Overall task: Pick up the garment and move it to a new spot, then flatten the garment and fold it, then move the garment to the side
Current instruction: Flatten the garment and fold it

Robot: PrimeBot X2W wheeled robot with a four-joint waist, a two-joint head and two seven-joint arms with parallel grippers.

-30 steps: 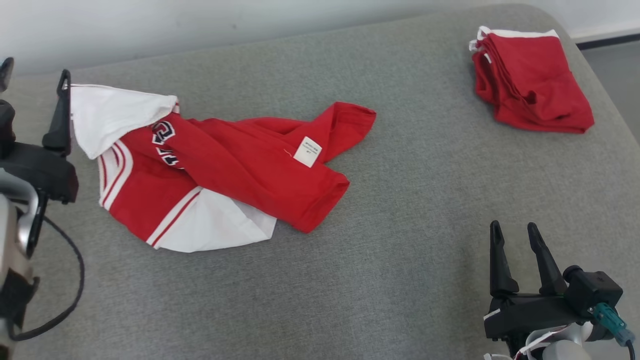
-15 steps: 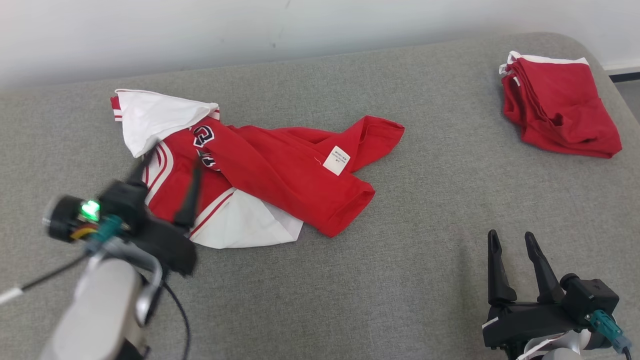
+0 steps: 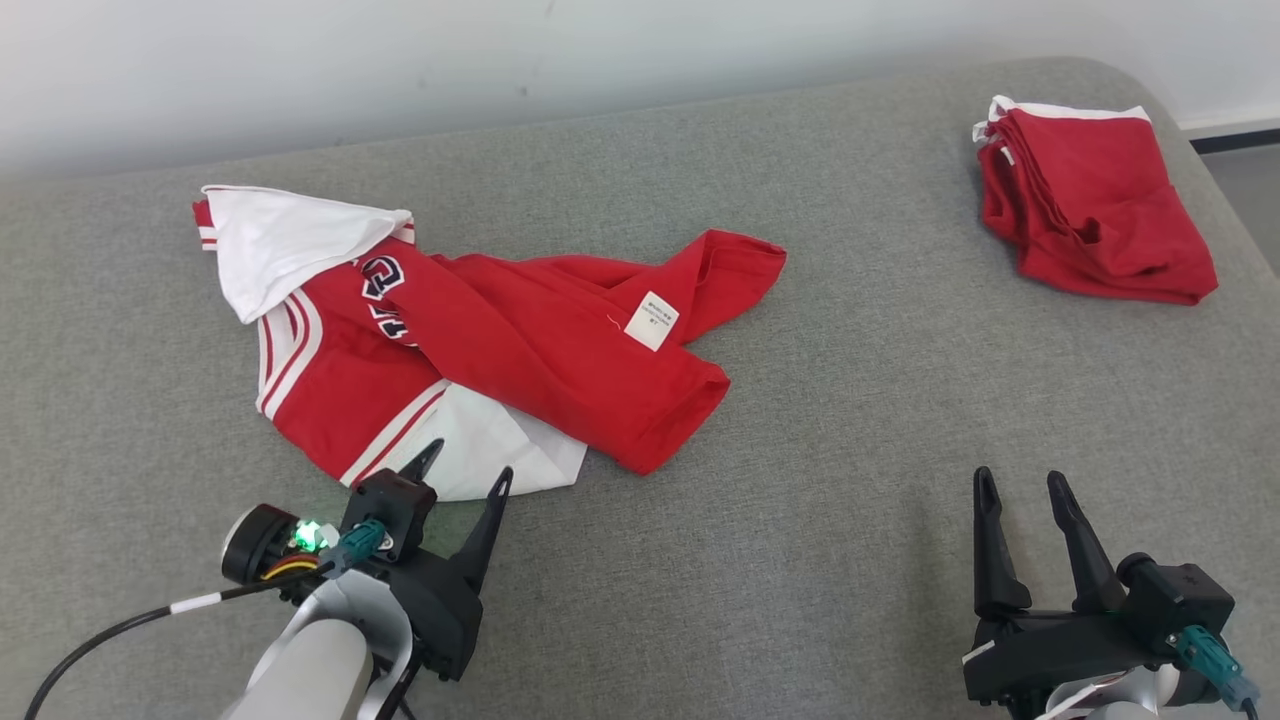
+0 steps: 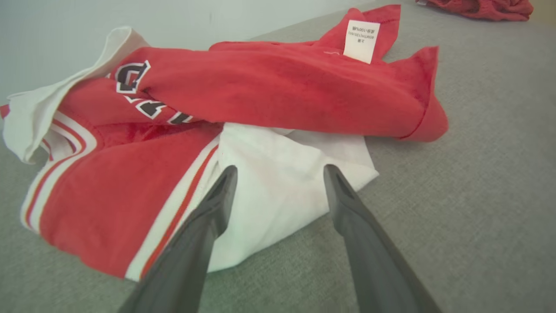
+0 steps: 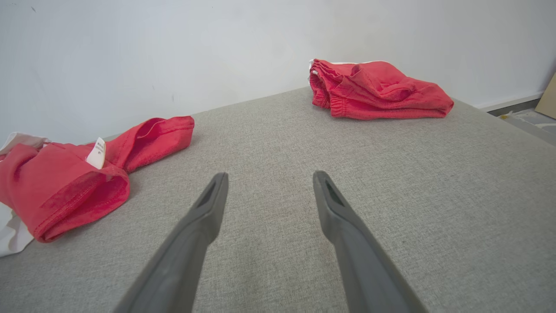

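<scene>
Left gripper (image 3: 468, 460) has dropped to the head view's lower left, jaws wide open and empty, aimed at the near white corner (image 4: 282, 195) of the crumpled red-and-white jersey (image 3: 500, 340), left of centre on the grey cushion (image 3: 850, 420). Right gripper (image 3: 1020, 478) waits lower right, jaws open. Judged step: first pick-up; next, advance low and close on that corner.

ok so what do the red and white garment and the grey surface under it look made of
Red and white garment: soft matte knit, likely cotton jersey; it slumps in loose folds, with stitched hems and a sewn-in white label. Grey surface: matte, heathered woven fabric, upholstery-like; a fine weave shows close up, and the rounded corner hints at padding.
</scene>
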